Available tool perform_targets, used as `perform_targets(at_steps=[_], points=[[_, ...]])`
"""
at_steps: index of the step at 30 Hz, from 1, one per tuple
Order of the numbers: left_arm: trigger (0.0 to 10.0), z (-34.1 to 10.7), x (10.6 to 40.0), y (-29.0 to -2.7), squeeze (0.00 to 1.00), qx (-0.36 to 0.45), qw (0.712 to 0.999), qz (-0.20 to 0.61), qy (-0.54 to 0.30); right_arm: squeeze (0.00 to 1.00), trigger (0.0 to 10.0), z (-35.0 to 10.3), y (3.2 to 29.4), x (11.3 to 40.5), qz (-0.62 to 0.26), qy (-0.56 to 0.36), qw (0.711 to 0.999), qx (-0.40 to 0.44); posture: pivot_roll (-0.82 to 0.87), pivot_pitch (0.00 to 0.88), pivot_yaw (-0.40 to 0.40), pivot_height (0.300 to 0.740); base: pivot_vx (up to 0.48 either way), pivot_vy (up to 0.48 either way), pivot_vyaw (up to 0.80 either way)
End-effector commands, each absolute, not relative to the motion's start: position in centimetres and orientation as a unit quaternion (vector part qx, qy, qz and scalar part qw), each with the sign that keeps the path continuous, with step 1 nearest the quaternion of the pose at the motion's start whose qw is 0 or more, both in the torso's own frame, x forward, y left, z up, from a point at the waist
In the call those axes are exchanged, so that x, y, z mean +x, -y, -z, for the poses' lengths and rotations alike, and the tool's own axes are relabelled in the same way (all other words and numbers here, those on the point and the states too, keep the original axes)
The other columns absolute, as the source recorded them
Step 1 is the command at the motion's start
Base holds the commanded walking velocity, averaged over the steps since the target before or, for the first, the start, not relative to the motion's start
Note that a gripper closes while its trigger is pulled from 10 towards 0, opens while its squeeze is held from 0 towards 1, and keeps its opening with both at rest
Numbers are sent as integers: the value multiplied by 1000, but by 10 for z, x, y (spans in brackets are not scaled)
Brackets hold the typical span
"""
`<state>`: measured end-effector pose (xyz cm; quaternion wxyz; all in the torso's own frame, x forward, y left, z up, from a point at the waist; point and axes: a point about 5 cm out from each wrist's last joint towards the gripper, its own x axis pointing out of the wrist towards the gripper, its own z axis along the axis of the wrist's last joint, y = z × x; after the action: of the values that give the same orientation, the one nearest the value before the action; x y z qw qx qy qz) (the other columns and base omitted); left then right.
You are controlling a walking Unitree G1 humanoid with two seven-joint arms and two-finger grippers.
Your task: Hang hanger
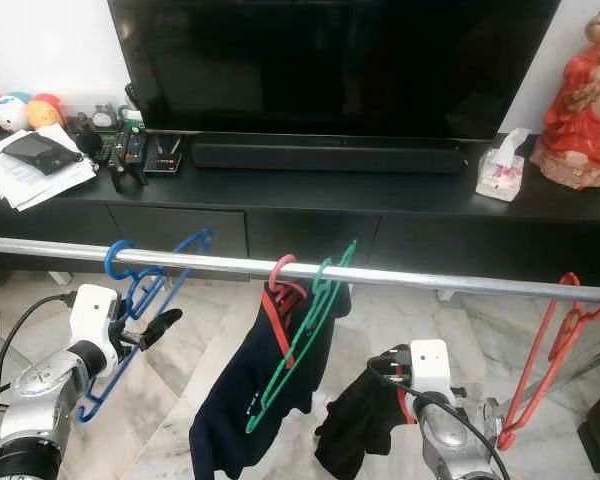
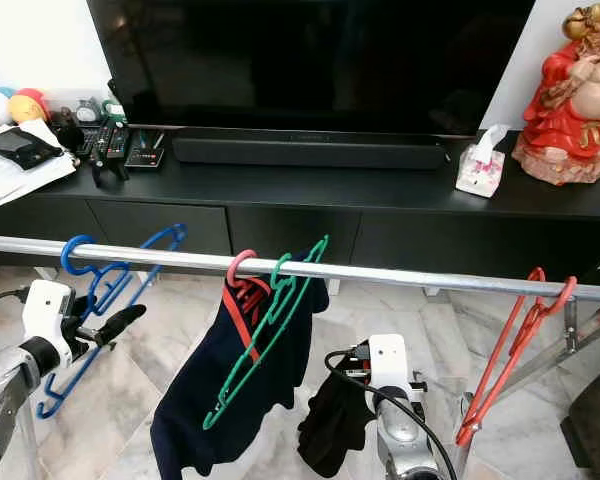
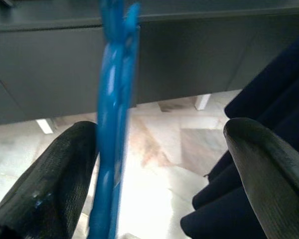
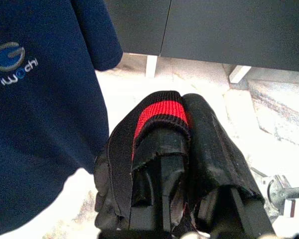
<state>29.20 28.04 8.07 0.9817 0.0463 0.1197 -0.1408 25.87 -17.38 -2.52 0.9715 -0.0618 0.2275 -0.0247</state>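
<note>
While the silver rail (image 1: 280, 266) runs straight across the left eye view, the blue hanger (image 1: 140, 290) is hooked on it over at about 9 o'clock, so it's already up there. The left gripper (image 1: 160, 325) sits right beside the hanger's lower part, around 8 o'clock. Middle of the rail has a red hanger (image 1: 280, 300) carrying a navy shirt (image 1: 245, 390), with a green hanger (image 1: 300, 330) touching it. Another red hanger (image 1: 555, 350) hangs at the far end, about 4 o'clock. The right gripper (image 1: 385, 385) is low at 5 o'clock with a black garment (image 1: 355, 425) bunched at it. Behind all that there's a black bench (image 1: 310, 190) with a TV (image 1: 330, 60), a soundbar (image 1: 325, 157), a tissue pack (image 1: 502, 168), a red figurine (image 1: 585, 100), papers (image 1: 30, 170) and some plush toys (image 1: 15, 110).

Right eye view, same deal: blue hanger on the rail at 9 o'clock, left gripper just next to it, black garment at 6 o'clock.

Left wrist view: the two black fingers (image 3: 55, 194) are spread apart, the blue hanger runs between them and rests against one finger, well clear of the other. Navy shirt is off behind the other finger.

Right wrist view: the fingers (image 4: 209, 144) are squeezed together on the black garment, whose red-striped cuff (image 4: 157, 117) is folded over one finger. Navy shirt with a logo hangs near.
</note>
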Motion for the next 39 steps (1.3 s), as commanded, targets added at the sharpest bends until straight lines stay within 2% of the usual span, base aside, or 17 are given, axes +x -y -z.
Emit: perform_targets(at_steps=[1, 7, 8, 10, 11, 20, 39], points=[[10000, -87, 297, -287, 0, 61, 987, 105, -104, 0, 10000, 26, 176, 258, 24, -233, 970, -63, -43, 59, -47, 740, 0, 0, 0], [10000, -95, 303, -296, 0, 78, 994, 35, -75, 0, 10000, 28, 178, 256, 25, -241, 968, -63, -46, 59, -46, 740, 0, 0, 0], [6275, -94, 303, -297, 0, 82, 993, 25, -76, 0, 10000, 29, 178, 256, 26, -242, 968, -63, -46, 59, -46, 740, 0, 0, 0], [6275, -93, 303, -297, 0, 84, 993, 19, -77, 0, 10000, 29, 179, 256, 26, -243, 968, -63, -46, 59, -46, 740, 0, 0, 0], [0, -92, 303, -297, 0, 86, 993, 15, -82, 0, 10000, 29, 179, 256, 26, -244, 967, -63, -46, 59, -46, 740, 0, 0, 0], [0, -71, 301, -281, 0, 83, 988, 39, -125, 0, 10000, 30, 177, 257, 25, -248, 966, -62, -46, 57, -45, 740, 0, 0, 0], [0, -80, 307, -280, 0, 80, 991, 42, -98, 0, 10000, 30, 174, 256, 21, -243, 968, -61, -44, 44, -41, 740, 0, 0, 0]])
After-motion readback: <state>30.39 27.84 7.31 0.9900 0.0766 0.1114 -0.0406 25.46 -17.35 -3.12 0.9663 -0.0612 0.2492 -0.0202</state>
